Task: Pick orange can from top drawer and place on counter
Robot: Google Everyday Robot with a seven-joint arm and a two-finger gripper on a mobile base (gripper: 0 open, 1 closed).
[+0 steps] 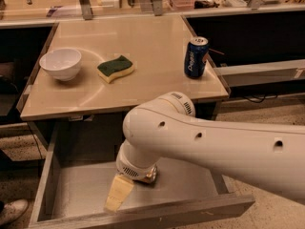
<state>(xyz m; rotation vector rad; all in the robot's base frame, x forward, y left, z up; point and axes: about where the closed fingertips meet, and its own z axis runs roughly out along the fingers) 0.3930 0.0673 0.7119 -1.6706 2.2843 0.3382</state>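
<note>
Gripper (119, 194) is hanging in top drawer (81, 187) beside orange can (151, 174); bowl (60, 63), sponge (116, 68), blue can (196, 57) sitting L-to-R on counter (147, 37) behind.

White arm (228, 147) is seen entering from the right, thick link stretched out leftward. At its end the wrist (136, 163) is bent downward, ribbed collar facing down. Below the wrist the gripper (118, 194) is carried, tan, angled down and slightly left. Just under its tip: floor of the top drawer (76, 190). Contact can't be confirmed.
</note>
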